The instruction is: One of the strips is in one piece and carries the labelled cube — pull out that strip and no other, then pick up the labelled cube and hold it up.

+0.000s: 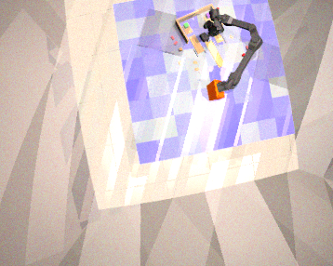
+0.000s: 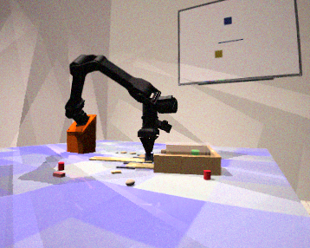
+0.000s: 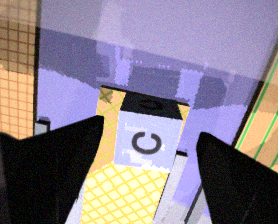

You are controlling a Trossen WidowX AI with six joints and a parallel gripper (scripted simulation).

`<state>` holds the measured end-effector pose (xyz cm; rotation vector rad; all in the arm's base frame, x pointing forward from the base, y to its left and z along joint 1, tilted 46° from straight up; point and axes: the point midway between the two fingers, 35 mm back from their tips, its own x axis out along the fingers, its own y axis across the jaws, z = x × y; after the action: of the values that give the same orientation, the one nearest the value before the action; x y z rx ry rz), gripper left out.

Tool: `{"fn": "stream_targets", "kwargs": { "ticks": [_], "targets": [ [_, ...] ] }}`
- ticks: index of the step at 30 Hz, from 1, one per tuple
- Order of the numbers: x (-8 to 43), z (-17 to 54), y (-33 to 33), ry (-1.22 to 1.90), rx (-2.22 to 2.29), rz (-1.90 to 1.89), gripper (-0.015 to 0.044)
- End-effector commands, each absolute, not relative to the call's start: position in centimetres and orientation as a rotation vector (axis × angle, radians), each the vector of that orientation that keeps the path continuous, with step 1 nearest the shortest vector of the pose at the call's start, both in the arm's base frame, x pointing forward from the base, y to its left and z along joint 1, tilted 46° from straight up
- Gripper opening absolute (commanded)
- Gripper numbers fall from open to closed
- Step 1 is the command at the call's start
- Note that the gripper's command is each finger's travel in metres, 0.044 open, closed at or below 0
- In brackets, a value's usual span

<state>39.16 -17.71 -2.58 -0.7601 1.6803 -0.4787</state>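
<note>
Cube [image 3: 148, 140] marked C sits between half-open jaws [image 1: 205, 36] [image 2: 149, 159], touching neither

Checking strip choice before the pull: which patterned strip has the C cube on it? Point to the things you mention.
The yellow diamond-lattice strip [image 3: 122, 195], between the fingers; the brown-grid and green-striped strips flank it.

Blue-and-pale patchwork tabletop [image 1: 161, 130] [image 2: 163, 208] beneath wooden tray [image 1: 181, 32] [image 2: 186, 164], scattered red pieces.

Tray [image 1: 181, 31] [image 2: 187, 165]: wood-like, matt brown walls. Arm [image 1: 243, 65] [image 2: 115, 75]: matt black finish. Base block [image 1: 214, 91] [image 2: 75, 142]: smooth orange.
</note>
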Motion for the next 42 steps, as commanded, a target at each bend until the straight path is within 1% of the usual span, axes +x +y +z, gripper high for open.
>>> {"fn": "stream_targets", "kwargs": {
  "ticks": [1, 9, 13, 19, 23, 38, 42],
  "targets": [
    [38.9, -3.3, -18.2, 1.690, -0.768, -0.477, 0.0250],
    [38.7, -3.8, -18.7, 1.690, -0.769, -0.478, 0.0250],
    [38.9, -3.5, -18.6, 1.684, -0.760, -0.479, 0.0145],
    [38.9, -3.5, -18.6, 1.684, -0.760, -0.479, 0.0105],
    [38.7, -3.4, -18.4, 1.684, -0.760, -0.478, 0.0000],
    [33.9, -1.4, -14.1, 1.692, -0.767, -0.475, 0.0000],
    [33.4, -1.3, -13.8, 1.693, -0.768, -0.474, 0.0000]
  ]
}}
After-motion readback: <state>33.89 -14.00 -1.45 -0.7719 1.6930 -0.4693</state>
